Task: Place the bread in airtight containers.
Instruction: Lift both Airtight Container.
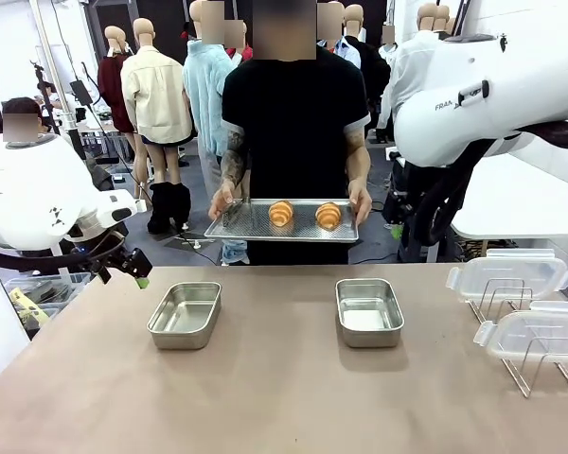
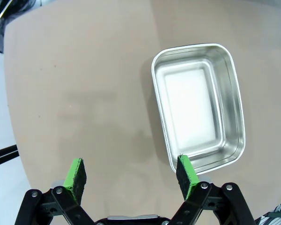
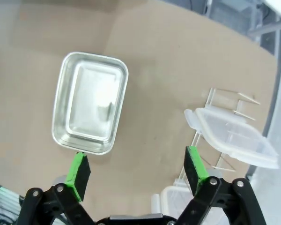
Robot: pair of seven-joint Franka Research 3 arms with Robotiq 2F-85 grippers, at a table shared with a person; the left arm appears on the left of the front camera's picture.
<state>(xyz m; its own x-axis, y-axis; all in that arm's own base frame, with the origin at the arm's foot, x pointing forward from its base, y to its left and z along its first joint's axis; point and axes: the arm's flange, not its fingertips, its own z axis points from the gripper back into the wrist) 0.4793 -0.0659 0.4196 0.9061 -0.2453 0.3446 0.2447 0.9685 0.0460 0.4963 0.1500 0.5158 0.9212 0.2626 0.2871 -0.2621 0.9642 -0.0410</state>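
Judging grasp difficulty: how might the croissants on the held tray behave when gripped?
The croissants look flaky and puffed, so probably light and easily crushed. Lying loose on the smooth metal tray, they may slide if nudged.

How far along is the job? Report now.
Done: nothing; the left tin and right tin sit empty. In hand: both croissants lie on the tray a person holds; left claw and right claw are open, empty. Left: one croissant per tin, then lids from the rack.

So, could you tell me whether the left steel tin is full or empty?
Empty: the left steel tin shows a bare shiny bottom; both croissants lie on the person's tray.
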